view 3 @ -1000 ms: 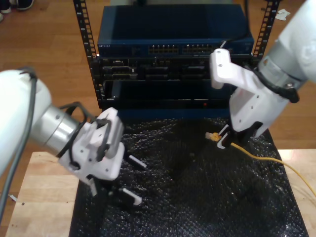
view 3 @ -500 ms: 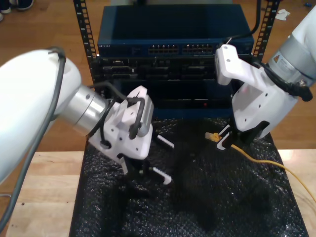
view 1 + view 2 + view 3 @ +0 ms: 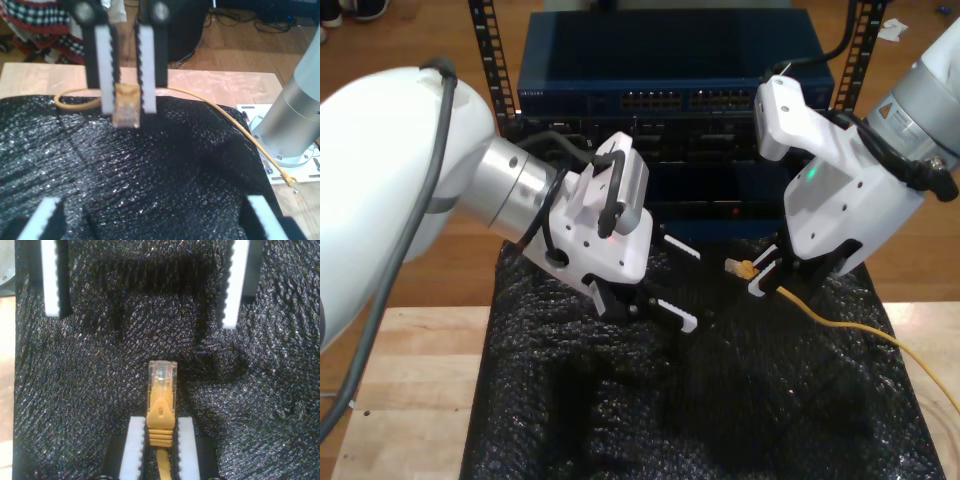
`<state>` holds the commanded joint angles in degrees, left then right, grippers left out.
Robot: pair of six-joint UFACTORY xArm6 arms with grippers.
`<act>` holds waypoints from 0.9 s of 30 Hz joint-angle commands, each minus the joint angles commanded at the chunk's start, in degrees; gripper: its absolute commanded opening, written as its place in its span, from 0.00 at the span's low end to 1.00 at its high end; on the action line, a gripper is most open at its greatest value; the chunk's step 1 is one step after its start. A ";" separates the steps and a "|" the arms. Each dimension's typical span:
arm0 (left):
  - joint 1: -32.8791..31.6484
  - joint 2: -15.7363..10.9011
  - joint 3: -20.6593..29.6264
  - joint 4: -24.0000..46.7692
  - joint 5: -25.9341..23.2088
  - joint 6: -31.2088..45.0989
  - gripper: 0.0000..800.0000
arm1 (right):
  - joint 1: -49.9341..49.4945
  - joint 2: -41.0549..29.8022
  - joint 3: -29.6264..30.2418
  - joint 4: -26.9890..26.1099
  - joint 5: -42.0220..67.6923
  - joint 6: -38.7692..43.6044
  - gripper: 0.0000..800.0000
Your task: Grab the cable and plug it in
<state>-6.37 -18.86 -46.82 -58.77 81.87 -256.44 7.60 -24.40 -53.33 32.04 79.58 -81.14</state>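
Note:
The cable [image 3: 840,325] is thin and yellow-orange, and trails off to the exterior view's right. Its clear plug [image 3: 737,267] sticks out of my second gripper [image 3: 760,280], which is shut on the yellow boot behind it [image 3: 161,422]. The plug [image 3: 162,372] hovers over the black mat, pointing at my first gripper [image 3: 678,282]. That gripper stands open a short way from it on the exterior view's left, its fingertips [image 3: 227,322] wide apart. In the first wrist view the plug [image 3: 126,114] faces the camera between the second gripper's fingers [image 3: 150,75], beyond my own open first gripper [image 3: 157,215].
A rack with a blue network switch [image 3: 670,100] and its rows of ports stands behind the black bubble-wrap mat [image 3: 670,410]. The mat lies on a wooden table [image 3: 410,380]. The cable's far end [image 3: 290,180] rests by a silver arm base [image 3: 295,120].
My first arm has swung up and toward the exterior view's right, bringing its open gripper close to the plug. My second gripper has shifted slightly left with the plug held.

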 joint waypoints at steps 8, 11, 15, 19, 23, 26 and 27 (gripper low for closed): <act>0.35 -0.09 0.18 -4.22 0.62 2.29 1.00 | 0.26 -0.26 0.53 0.62 0.00 0.09 0.01; 0.53 -0.09 0.53 -5.80 0.79 2.29 1.00 | 0.35 -0.44 1.32 1.93 -0.09 0.09 0.01; 0.53 0.00 0.70 -5.89 0.79 2.29 1.00 | 0.44 -0.44 1.41 2.81 -0.18 0.09 0.01; 0.53 0.00 0.79 -5.89 0.79 2.29 1.00 | 0.62 -0.35 1.41 2.81 -0.26 0.09 0.01; 0.62 0.00 0.79 -5.89 0.97 2.29 0.99 | 0.97 -0.26 1.32 2.81 -0.35 0.18 0.01; 0.62 -0.09 0.79 -5.89 0.97 2.29 0.95 | 1.14 -0.18 1.32 2.81 -0.44 0.26 0.01; 0.62 -0.09 0.79 -5.89 0.97 2.29 0.93 | 1.23 -0.09 1.32 2.81 -0.44 0.26 0.01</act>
<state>-5.76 -18.95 -46.03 -64.66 82.84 -254.15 8.84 -24.48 -52.01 34.86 79.14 -80.88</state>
